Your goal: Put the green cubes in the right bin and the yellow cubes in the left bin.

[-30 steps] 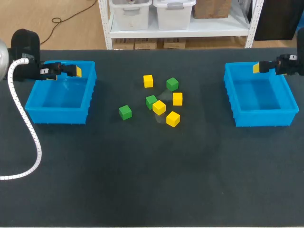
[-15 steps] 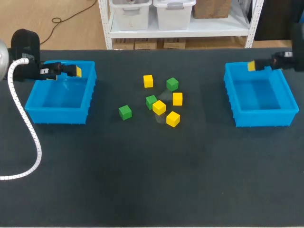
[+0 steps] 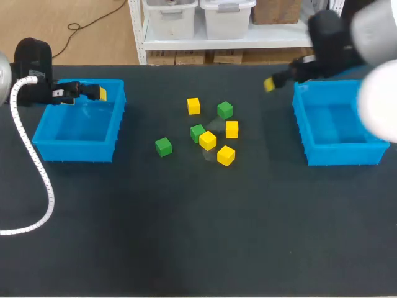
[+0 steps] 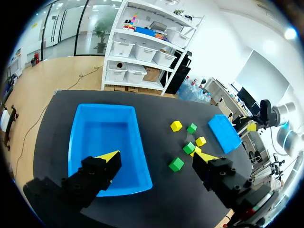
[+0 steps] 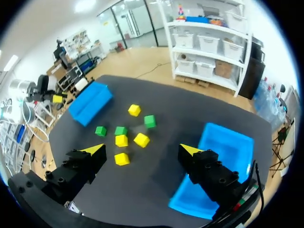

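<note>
Left gripper (image 4: 156, 159) hangs over the left bin (image 3: 74, 151), fingers spread and holding nothing. The right gripper (image 3: 269, 84) is likewise released and hovers just beside the right bin (image 3: 344, 155). Four yellow cubes (image 3: 226, 155) and three green cubes (image 3: 164, 147) lie clustered mid-desk (image 3: 198, 236), between the bins.

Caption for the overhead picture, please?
Three green cubes and four yellow cubes between two blue plastic bins, both grippers open.

The table (image 3: 198, 248) had a dark, near-black top with a matte, faintly speckled look. The same dark top showed in both wrist views, ending in straight edges.
</note>
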Controlling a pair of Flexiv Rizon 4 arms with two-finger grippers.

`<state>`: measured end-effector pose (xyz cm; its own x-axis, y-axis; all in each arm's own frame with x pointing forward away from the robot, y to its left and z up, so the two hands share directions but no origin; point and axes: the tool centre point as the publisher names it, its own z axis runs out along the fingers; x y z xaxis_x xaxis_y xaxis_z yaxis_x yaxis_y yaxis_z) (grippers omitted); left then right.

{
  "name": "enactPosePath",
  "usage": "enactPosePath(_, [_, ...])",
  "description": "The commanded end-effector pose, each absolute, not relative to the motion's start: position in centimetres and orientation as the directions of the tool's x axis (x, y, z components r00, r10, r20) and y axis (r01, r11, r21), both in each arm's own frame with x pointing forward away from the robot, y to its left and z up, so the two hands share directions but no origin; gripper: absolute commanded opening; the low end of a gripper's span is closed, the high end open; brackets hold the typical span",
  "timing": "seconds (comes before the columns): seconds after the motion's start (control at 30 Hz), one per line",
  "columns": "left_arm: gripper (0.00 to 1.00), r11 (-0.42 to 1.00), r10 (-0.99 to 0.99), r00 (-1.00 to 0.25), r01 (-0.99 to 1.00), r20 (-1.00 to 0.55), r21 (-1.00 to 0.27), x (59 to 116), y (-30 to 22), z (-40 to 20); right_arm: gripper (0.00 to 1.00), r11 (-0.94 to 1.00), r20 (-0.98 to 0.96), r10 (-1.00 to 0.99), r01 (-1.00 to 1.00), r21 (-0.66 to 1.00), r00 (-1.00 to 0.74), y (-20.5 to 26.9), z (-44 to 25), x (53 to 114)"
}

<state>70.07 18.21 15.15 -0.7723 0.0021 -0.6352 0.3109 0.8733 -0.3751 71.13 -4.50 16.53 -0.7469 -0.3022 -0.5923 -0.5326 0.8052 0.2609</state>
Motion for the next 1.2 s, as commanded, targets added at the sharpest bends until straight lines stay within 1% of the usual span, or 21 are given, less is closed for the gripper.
enactPosePath(0.03, [1.0, 0.867, 0.001, -0.768, 0.32, -0.641, -0.382, 70.0, 18.4, 15.0, 1.0, 0.818, -0.545, -0.347, -0.53, 0.222, -0.763, 0.0, 15.4, 71.4])
enactPosePath(0.27, [1.0, 0.867, 0.001, -0.768, 0.32, -0.641, -0.382, 70.0, 18.4, 15.0, 1.0, 0.815, -0.479, -0.412, -0.548, 0.187, -0.775, 4.6, 13.2, 70.8])
enactPosePath(0.57, [1.0, 0.867, 0.001, -0.768, 0.32, -0.641, -0.382, 70.0, 18.4, 15.0, 1.0, 0.768, -0.395, -0.523, -0.619, 0.165, -0.755, 10.5, 9.5, 70.0])
enactPosePath(0.97, [1.0, 0.867, 0.001, -0.768, 0.32, -0.641, -0.382, 70.0, 18.4, 15.0, 1.0, 0.737, -0.272, -0.612, -0.66, 0.143, -0.743, 16.0, 3.8, 69.7])
enactPosePath(1.2, [1.0, 0.867, 0.001, -0.768, 0.32, -0.641, -0.382, 70.0, 18.4, 15.0, 1.0, 0.745, -0.228, -0.621, -0.655, 0.124, -0.75, 17.8, 1.4, 70.4])
